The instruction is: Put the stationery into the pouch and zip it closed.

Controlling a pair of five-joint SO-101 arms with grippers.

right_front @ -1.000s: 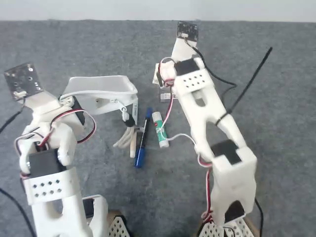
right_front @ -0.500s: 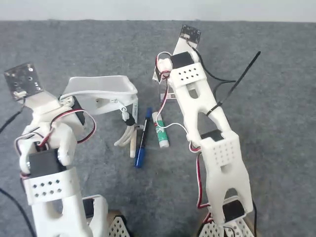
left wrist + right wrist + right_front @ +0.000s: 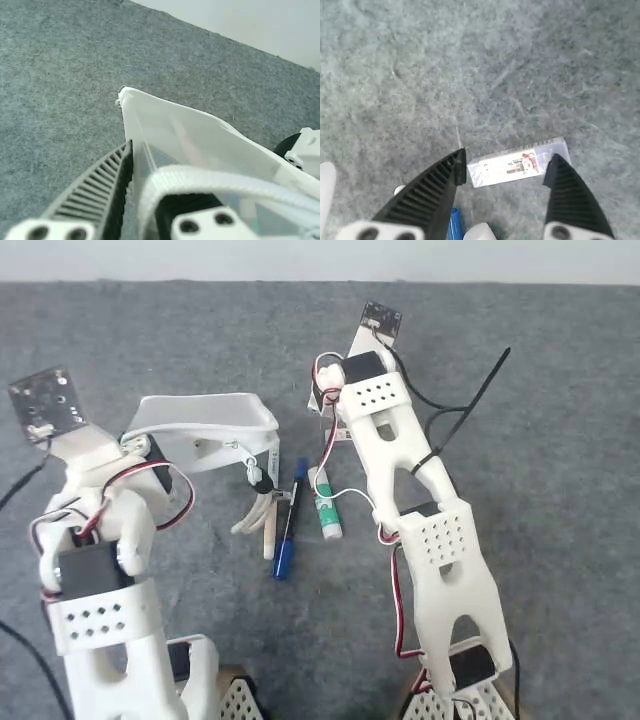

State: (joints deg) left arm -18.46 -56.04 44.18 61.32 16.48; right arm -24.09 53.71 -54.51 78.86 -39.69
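On the grey table (image 3: 560,390), seen from the high view, items as follows.

1. Pouch (image 3: 205,420): white and translucent, held up off the table at the left of the group with its mouth spread open. The left claw (image 3: 137,160) is clenched on one edge of it; in the left wrist view the ridged black finger (image 3: 100,190) lies against the pouch wall. The left arm (image 3: 100,570) stands over the near left of the table.

2. Blue pen (image 3: 287,525): lying on the table just right of the pouch, lengthwise away from the arms' bases, outside the pouch.

3. Glue stick (image 3: 325,505): white with a green band, lying just beside the pen on its right, about parallel to it.

4. Pale stick (image 3: 268,535): short, cream-coloured, lying just left of the pen; what it is cannot be told.

5. White cord (image 3: 247,520): a loose loop near the pouch's right corner, beside the pale stick.

6. Small wrapped block (image 3: 530,159): flat and printed, lying on the table beyond the far end of the glue stick.

7. Right claw (image 3: 506,165): released, its 2 black fingers spread wide and standing 1 at each end of the wrapped block; contact cannot be told. The right arm (image 3: 420,500) stretches from the near right toward the middle of the table.
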